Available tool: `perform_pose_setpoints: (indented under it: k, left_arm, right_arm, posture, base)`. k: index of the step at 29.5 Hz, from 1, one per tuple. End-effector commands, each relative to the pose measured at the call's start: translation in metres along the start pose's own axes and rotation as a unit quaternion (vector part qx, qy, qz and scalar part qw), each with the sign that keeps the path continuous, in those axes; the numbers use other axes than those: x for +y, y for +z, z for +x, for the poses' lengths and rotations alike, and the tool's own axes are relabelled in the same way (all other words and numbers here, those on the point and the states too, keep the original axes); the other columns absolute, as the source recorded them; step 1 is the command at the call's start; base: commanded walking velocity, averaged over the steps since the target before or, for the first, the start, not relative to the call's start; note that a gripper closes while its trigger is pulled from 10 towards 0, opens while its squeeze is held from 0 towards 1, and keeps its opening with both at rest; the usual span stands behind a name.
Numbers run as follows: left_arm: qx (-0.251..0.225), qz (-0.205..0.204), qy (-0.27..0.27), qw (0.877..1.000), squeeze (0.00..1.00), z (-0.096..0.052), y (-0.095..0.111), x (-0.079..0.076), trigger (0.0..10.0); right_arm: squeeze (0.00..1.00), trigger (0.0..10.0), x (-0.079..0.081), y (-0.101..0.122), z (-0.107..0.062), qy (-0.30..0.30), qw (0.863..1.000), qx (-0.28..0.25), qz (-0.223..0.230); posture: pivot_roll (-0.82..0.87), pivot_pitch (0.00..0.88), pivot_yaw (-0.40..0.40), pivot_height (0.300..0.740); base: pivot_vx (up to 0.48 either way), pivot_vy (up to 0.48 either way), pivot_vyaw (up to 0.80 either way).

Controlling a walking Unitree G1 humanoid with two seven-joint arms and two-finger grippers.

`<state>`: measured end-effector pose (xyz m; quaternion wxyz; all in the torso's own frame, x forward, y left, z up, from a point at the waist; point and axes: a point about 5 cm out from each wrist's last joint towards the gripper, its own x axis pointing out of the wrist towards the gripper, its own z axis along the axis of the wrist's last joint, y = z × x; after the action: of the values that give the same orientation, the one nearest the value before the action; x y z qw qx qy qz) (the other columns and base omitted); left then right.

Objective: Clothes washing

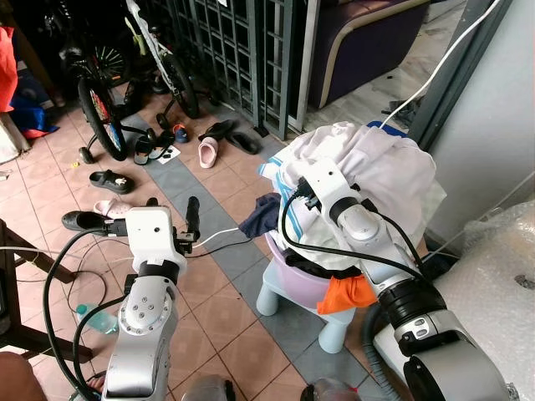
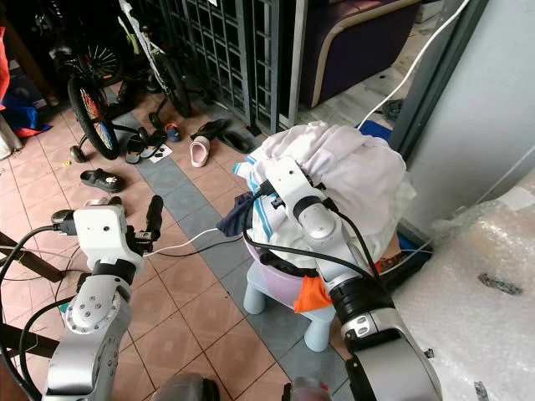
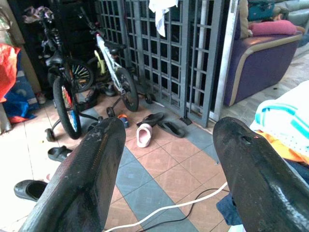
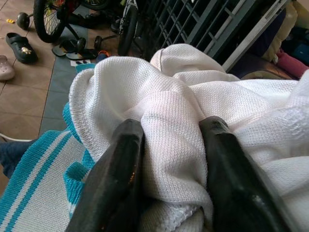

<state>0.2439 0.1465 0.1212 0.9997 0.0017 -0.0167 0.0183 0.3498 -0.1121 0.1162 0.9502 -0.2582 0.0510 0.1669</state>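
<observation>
A heap of white cloth [image 1: 380, 167] with a teal-striped towel [image 4: 34, 193] is piled in a purple basin [image 1: 292, 282] on a pale blue stool [image 1: 334, 327]. An orange garment [image 1: 347, 294] hangs over the basin's near rim, and a dark blue one [image 1: 261, 215] hangs over its left side. My right gripper [image 4: 173, 126] is pushed into the left side of the heap, its two fingers [image 4: 120, 169] pinching a fold of the white cloth. Out over the tiled floor to the left of the basin, my left gripper [image 1: 173, 209] is held open and grips nothing.
Bicycles [image 1: 100, 109] and scattered sandals [image 1: 111, 180] lie ahead left before a metal grille [image 1: 242, 50]. A white cable [image 1: 221, 238] crosses the floor tiles. A bubble-wrapped appliance [image 1: 501, 276] stands close on the right, and a purple sofa [image 3: 260, 58] sits beyond the grille.
</observation>
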Motion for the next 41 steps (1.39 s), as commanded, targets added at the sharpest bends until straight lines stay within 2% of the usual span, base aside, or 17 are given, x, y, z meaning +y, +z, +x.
perform_pose_setpoints:
  k: [1,6,9,11,15,16,18,21,26,27,30,33,34,35,36,41]
  left_arm:
    - [0.011,0.002,0.005,1.0,0.0,0.0,-0.002,0.002,10.0]
    - [0.023,-0.001,0.01,1.0,0.0,0.0,-0.005,0.002,10.0]
    - [0.018,0.01,0.03,0.999,0.0,0.0,-0.003,0.005,10.0]
    - [0.005,0.019,0.045,0.999,0.0,0.0,0.002,0.005,10.0]
    - [0.021,0.019,0.047,0.999,0.0,0.0,-0.002,0.005,10.0]
    - [0.027,0.023,0.053,0.998,0.0,0.0,-0.005,0.006,10.0]
    - [0.021,0.034,0.053,0.998,0.0,0.001,-0.004,0.008,10.0]
    - [0.018,0.038,0.053,0.998,0.0,0.002,-0.004,0.01,10.0]
    - [0.015,0.043,0.047,0.998,0.0,0.004,-0.004,0.009,10.0]
    - [0.012,0.047,0.043,0.998,0.0,0.007,-0.002,0.007,10.0]
    - [0.011,0.048,0.039,0.998,0.0,0.01,-0.001,0.005,10.0]
    - [0.01,0.049,0.039,0.998,0.0,0.011,-0.001,0.005,10.0]
    - [0.009,0.049,0.039,0.998,0.0,0.011,-0.001,0.005,10.0]
    - [0.009,0.049,0.039,0.998,0.0,0.012,-0.001,0.005,10.0]
    - [0.009,0.049,0.039,0.998,0.0,0.012,-0.001,0.005,10.0]
    - [0.009,0.049,0.04,0.998,0.0,0.013,-0.001,0.005,10.0]
  right_arm:
    - [0.0,0.0,0.005,-0.019,-0.005,0.006,0.999,0.04,0.02]
    - [0.0,0.0,0.003,-0.015,-0.007,-0.005,0.999,0.026,0.04]
    - [0.0,0.0,0.0,-0.012,-0.008,-0.013,0.998,0.016,0.053]
    - [0.0,0.0,-0.008,0.0,-0.011,-0.035,0.995,-0.023,0.085]
    - [0.0,0.0,-0.018,0.019,-0.016,-0.063,0.988,-0.077,0.117]
    - [0.0,0.0,-0.029,0.041,-0.022,-0.089,0.978,-0.13,0.139]
    - [0.0,0.0,-0.045,0.068,-0.032,-0.119,0.964,-0.194,0.142]
    - [0.0,0.0,-0.06,0.093,-0.048,-0.146,0.949,-0.241,0.141]
    - [0.0,0.0,-0.068,0.097,-0.063,-0.168,0.942,-0.249,0.148]
    - [0.0,0.0,-0.068,0.089,-0.071,-0.175,0.944,-0.239,0.145]
    - [0.0,0.0,-0.065,0.075,-0.08,-0.178,0.949,-0.22,0.138]
    - [0.0,0.0,-0.063,0.07,-0.086,-0.182,0.951,-0.21,0.135]
    - [0.0,0.7,-0.062,0.068,-0.088,-0.18,0.953,-0.202,0.134]
    - [0.0,8.9,-0.06,0.066,-0.09,-0.178,0.955,-0.196,0.136]
    - [0.0,10.0,-0.058,0.063,-0.092,-0.177,0.957,-0.188,0.137]
    - [0.0,10.0,-0.052,0.057,-0.092,-0.171,0.961,-0.171,0.137]
  posture:
    - [0.0,0.073,0.033,0.74]
    - [-0.01,0.082,0.034,0.74]
    - [-0.01,0.086,0.034,0.74]
    - [-0.02,0.094,0.027,0.74]
    - [-0.02,0.09,0.024,0.74]
    - [-0.01,0.079,0.025,0.74]
    - [-0.01,0.077,0.027,0.74]
    - [-0.01,0.067,0.035,0.74]
    - [-0.02,0.061,0.053,0.74]
    - [-0.02,0.057,0.061,0.74]
    - [-0.03,0.063,0.065,0.74]
    - [-0.03,0.063,0.067,0.74]
    - [-0.03,0.063,0.068,0.74]
    - [-0.03,0.063,0.069,0.74]
    - [-0.03,0.066,0.07,0.74]
    - [-0.03,0.067,0.07,0.74]
  base:
    - [0.0,0.0,0.0]
    - [0.0,0.0,0.0]
    - [0.0,0.0,0.0]
    - [0.0,0.0,0.0]
    - [0.0,0.0,0.0]
    - [0.0,0.0,0.0]
    - [0.0,0.0,0.0]
    - [0.0,0.0,0.0]
    - [0.0,0.0,0.0]
    - [0.0,0.0,0.0]
    - [0.0,0.0,0.0]
    - [0.0,0.0,0.0]
    - [0.0,0.0,0.0]
    - [0.0,0.0,0.0]
    - [0.0,0.0,0.0]
    - [-0.055,0.0,0.0]
